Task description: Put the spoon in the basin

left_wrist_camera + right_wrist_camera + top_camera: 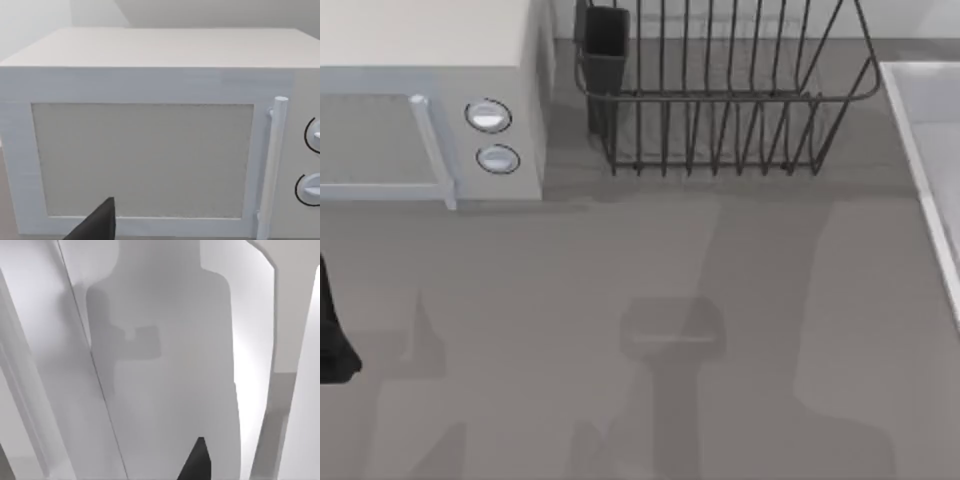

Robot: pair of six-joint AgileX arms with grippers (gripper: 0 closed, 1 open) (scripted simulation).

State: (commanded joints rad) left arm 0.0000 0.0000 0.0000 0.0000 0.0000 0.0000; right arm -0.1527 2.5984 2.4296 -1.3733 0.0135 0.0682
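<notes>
The spoon is out of view. The basin (pixel 926 150) is a pale rectangular sink with a raised rim at the table's right edge. In the right wrist view its pale inner surface (pixel 165 390) carries the arm's shadow, and one dark fingertip (pixel 198 460) of my right gripper pokes in over it. A dark part of my left arm (pixel 332 345) sits at the table's far left edge. One dark fingertip (pixel 100 225) of the left gripper shows in front of the microwave door.
A white microwave (pixel 430 110) with two knobs stands at the back left. Its door and handle (pixel 274 165) face the left wrist camera. A dark wire dish rack (pixel 720 100) with a dark cup (pixel 605 45) stands at the back centre. Arm shadows lie across the bare grey tabletop (pixel 670 330).
</notes>
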